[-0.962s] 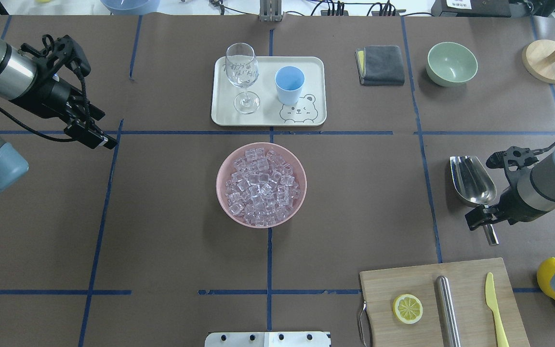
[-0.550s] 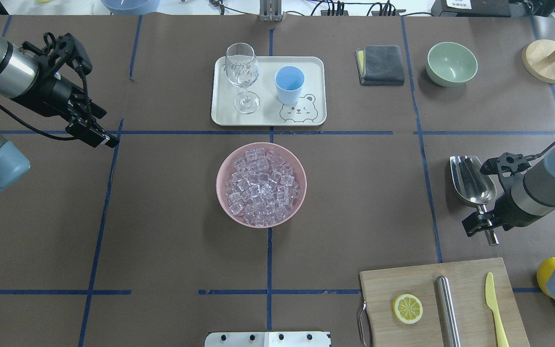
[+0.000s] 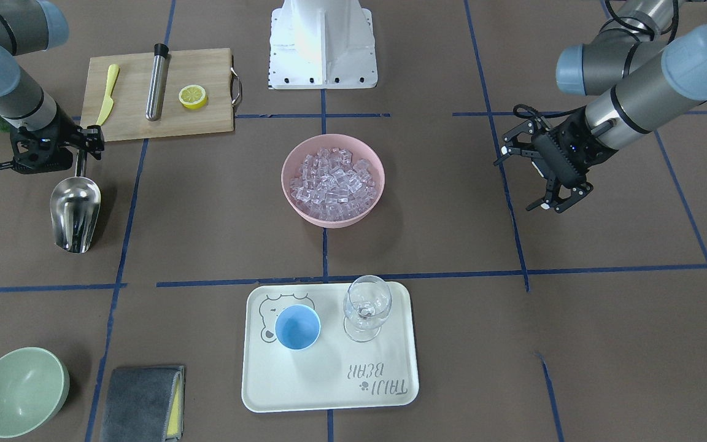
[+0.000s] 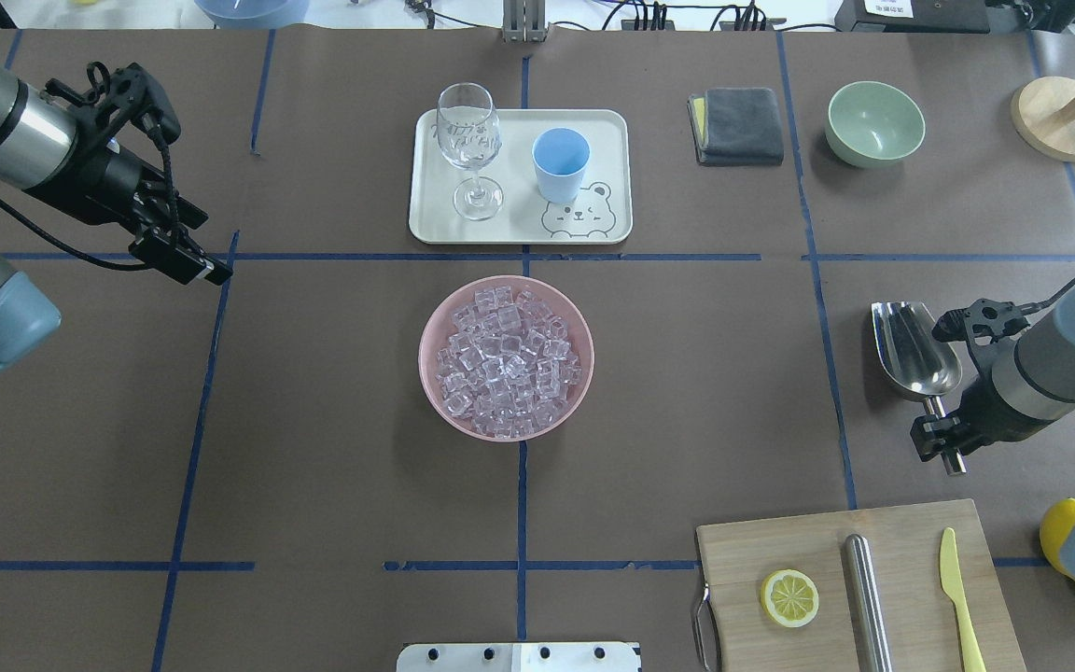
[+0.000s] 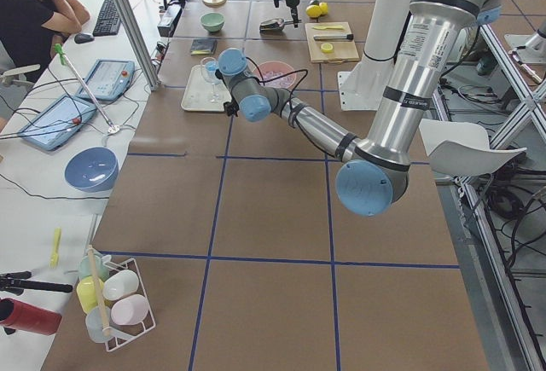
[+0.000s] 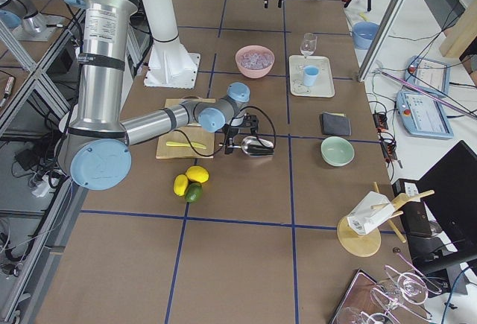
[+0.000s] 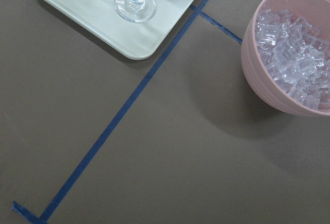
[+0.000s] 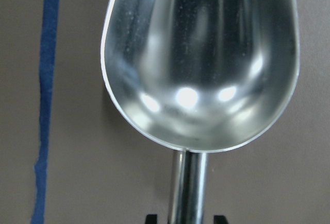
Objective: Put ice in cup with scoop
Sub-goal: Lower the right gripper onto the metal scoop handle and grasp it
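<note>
The steel scoop [image 4: 915, 350] lies on the table at the right, trough away from me, and fills the right wrist view [image 8: 201, 54]. My right gripper [image 4: 937, 439] is open, its jaws standing on either side of the scoop's thin handle [image 8: 188, 188] with small gaps. The ice [image 4: 505, 359] fills a pink bowl [image 4: 425, 355] at the table's centre. The light-blue cup [image 4: 561, 161] stands empty on a white tray [image 4: 612, 131] behind the bowl. My left gripper [image 4: 202, 245] is open and empty, in the air at the left.
A clear wine glass [image 4: 469, 140] stands on the tray left of the cup. A cutting board [image 4: 901, 551] with a steel cylinder [image 4: 867, 597], lemon slice and yellow knife lies at the front right. A green bowl [image 4: 875, 121] and grey cloth [image 4: 738, 126] are at the back right.
My right gripper has shifted slightly along the scoop's handle and settled around it. The scoop has not moved. My left arm has barely moved.
</note>
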`<action>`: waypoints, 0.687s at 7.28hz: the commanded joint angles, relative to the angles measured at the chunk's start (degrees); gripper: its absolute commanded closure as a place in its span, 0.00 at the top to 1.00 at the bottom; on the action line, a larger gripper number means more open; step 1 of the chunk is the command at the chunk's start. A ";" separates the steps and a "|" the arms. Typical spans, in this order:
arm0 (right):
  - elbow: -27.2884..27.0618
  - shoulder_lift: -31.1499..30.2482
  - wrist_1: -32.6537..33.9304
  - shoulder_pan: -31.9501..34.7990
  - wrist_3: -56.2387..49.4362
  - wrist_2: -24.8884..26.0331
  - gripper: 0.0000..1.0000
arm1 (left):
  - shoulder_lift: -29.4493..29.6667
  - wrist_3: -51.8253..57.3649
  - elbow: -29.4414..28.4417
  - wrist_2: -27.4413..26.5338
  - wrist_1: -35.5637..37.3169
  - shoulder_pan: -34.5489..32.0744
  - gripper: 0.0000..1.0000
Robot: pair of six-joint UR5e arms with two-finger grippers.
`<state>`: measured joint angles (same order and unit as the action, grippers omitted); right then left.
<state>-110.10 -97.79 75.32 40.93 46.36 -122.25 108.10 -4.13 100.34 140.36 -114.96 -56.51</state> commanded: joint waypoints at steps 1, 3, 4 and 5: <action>0.33 -0.03 0.09 -0.06 -0.05 0.00 0.37 | 0.00 0.00 0.04 0.00 0.00 0.00 1.00; 0.33 0.06 0.00 -0.06 -0.05 -0.09 0.21 | 0.18 0.00 0.04 0.00 0.00 0.00 1.00; 0.06 0.32 0.00 0.03 -0.05 0.00 0.00 | 0.18 0.00 0.04 0.00 0.00 0.00 1.00; -1.68 1.19 0.09 0.03 0.65 -0.09 0.00 | 0.18 0.00 0.12 0.00 0.00 0.00 1.00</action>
<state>-110.35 -97.36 75.35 40.92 46.47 -122.29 108.27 -4.13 100.40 140.36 -114.96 -56.51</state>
